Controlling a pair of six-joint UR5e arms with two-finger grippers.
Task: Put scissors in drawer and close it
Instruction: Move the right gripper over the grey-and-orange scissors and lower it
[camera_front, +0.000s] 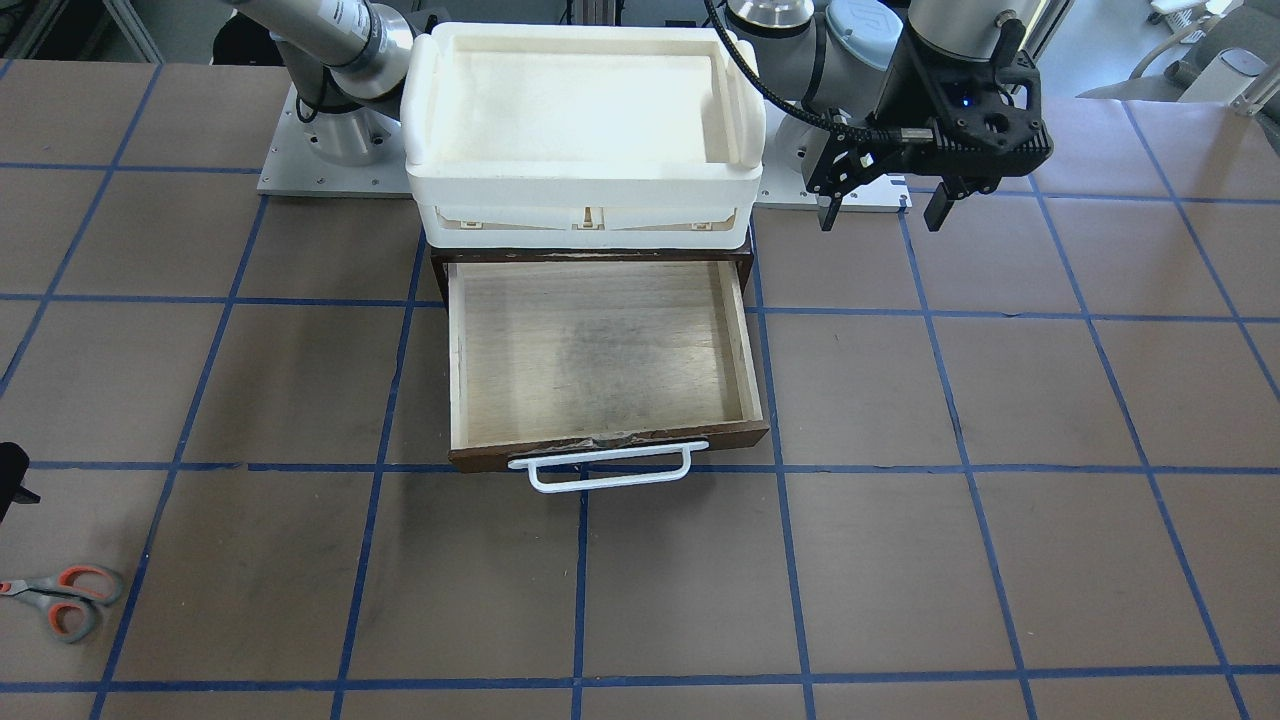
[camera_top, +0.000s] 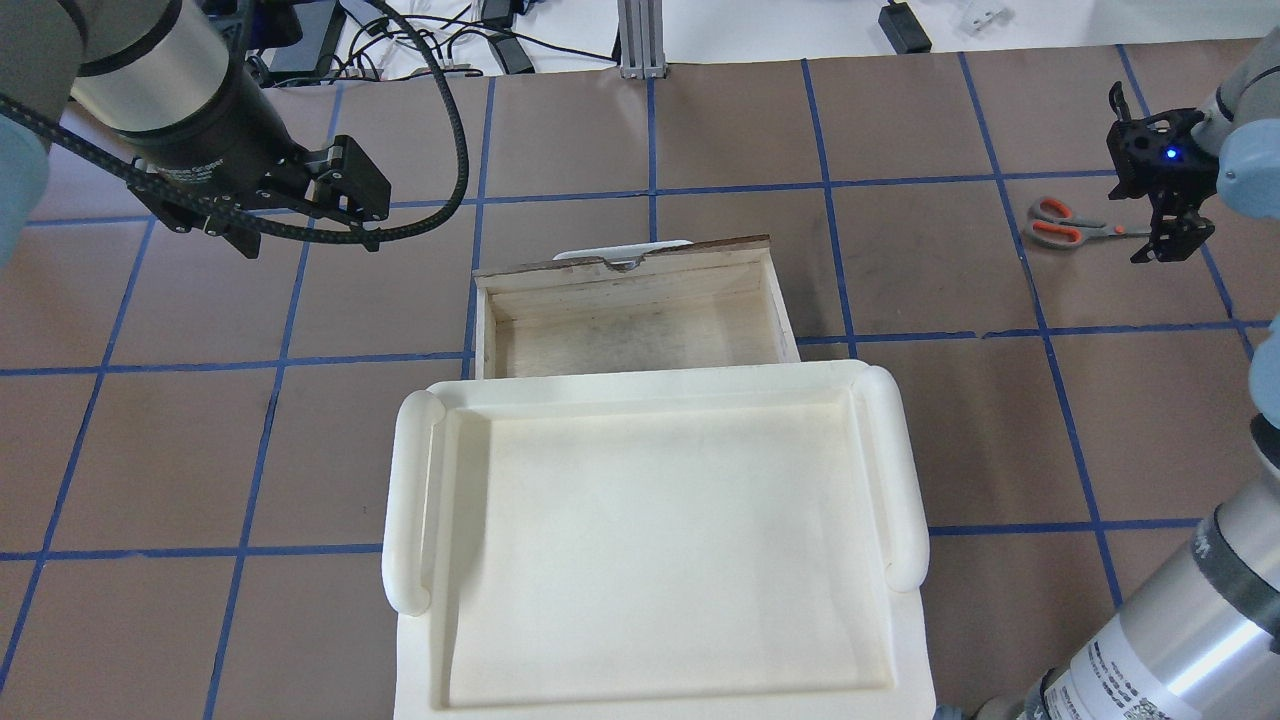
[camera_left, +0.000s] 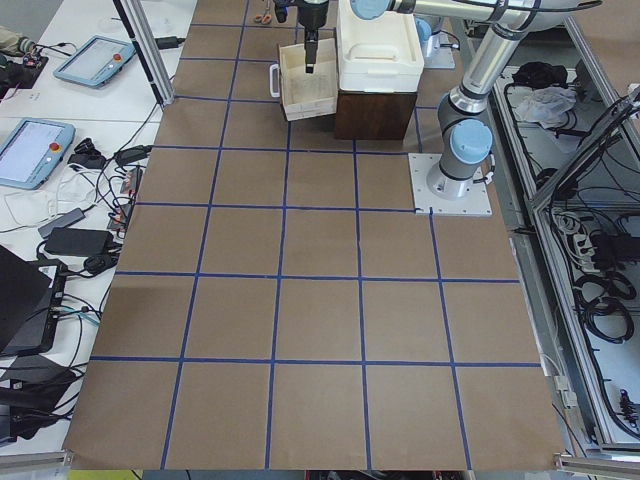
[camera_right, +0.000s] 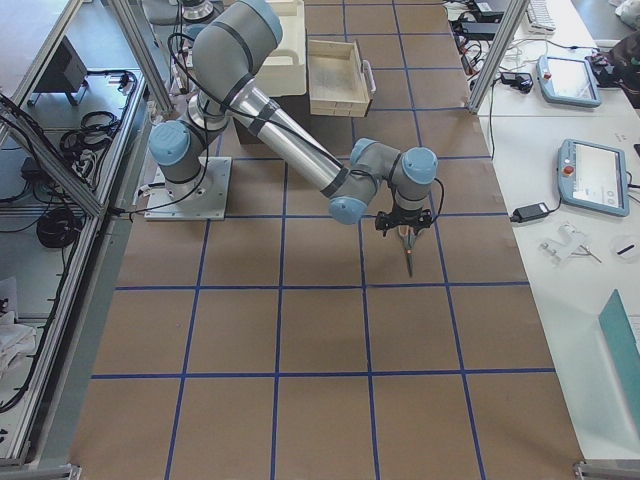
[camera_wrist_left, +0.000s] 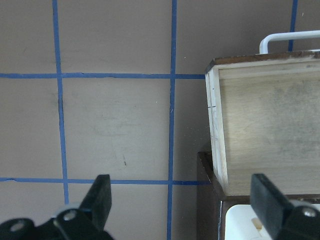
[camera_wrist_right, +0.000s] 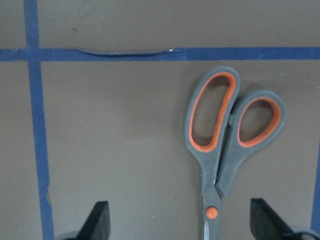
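The scissors, with grey-and-orange handles, lie flat on the table, far to the robot's right; they also show in the overhead view. My right gripper is open and hovers over them. In its wrist view the scissors have their pivot between the fingers, nearer the right one, and the handles point away. The drawer is pulled open and empty, with its white bar handle at the front. My left gripper is open and empty, above the table beside the drawer.
A white plastic tub sits on top of the dark cabinet that holds the drawer. Blue tape lines grid the brown table. Bare table lies between the scissors and the drawer.
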